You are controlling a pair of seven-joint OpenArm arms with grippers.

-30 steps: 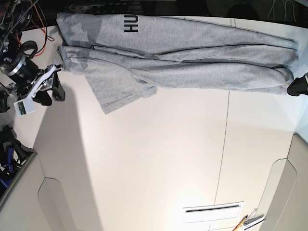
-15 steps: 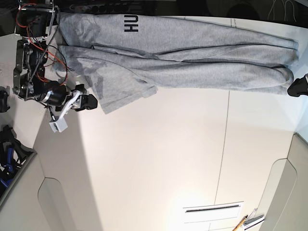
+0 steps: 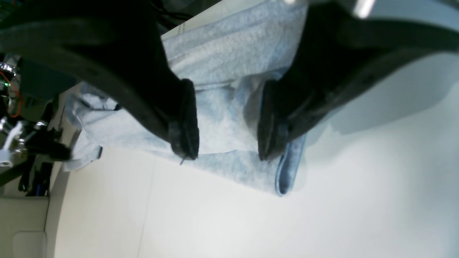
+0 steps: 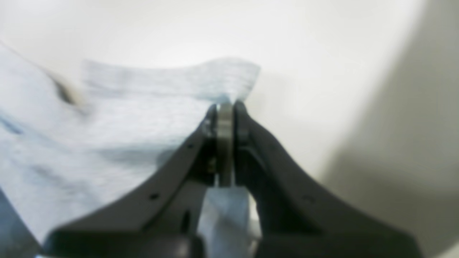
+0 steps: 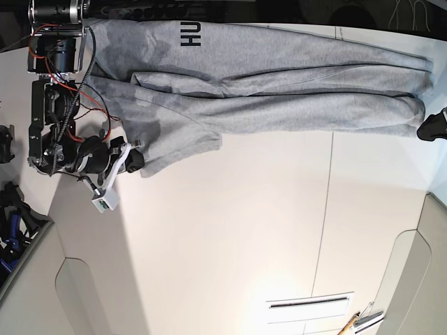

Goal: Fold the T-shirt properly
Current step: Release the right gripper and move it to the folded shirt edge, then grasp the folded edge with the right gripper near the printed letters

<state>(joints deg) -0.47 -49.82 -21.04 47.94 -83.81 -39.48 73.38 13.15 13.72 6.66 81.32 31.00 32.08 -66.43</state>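
The heather-grey T-shirt lies folded lengthwise along the far edge of the table, with dark lettering near its left end. One short sleeve sticks out toward the table's middle. My right gripper sits at that sleeve's corner. In the right wrist view it is shut on the edge of the grey cloth. My left gripper is at the shirt's right end. In the left wrist view it is open, jaws apart just above the cloth.
A white sheet and a pen-like tool lie at the near right. Grey rounded panels stand at the near left and near right. The right arm's body and red cables are at the far left.
My right arm swung from the table's left edge in to the sleeve and its gripper closed on the sleeve corner. The sleeve shifted slightly left. The left gripper stayed put.
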